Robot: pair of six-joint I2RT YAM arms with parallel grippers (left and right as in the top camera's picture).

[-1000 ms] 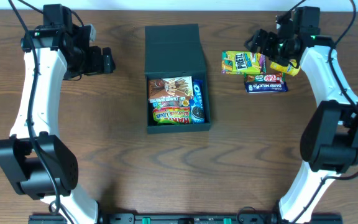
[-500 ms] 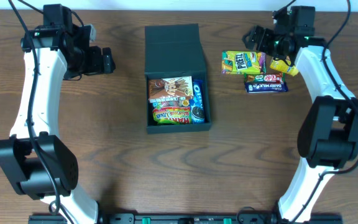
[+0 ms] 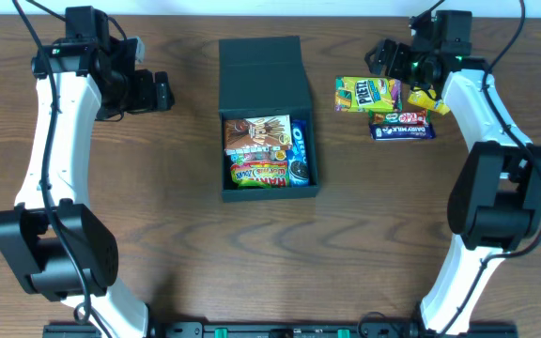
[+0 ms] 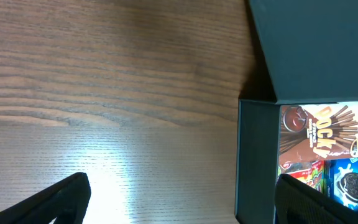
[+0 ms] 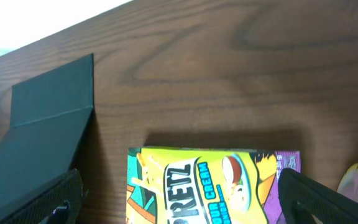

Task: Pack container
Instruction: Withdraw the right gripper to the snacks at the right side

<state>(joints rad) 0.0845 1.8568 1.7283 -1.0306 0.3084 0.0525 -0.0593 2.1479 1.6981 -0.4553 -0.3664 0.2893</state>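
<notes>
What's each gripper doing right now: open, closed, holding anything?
Left gripper: open, holding nothing, left of the container.
Right gripper: open, holding nothing, near the Pretz box.

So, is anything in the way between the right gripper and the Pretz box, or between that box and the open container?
Nothing visible. The open right gripper hangs just past the Pretz box with nothing between them. Only bare table separates that box from the container, whose lid is folded back.
</notes>
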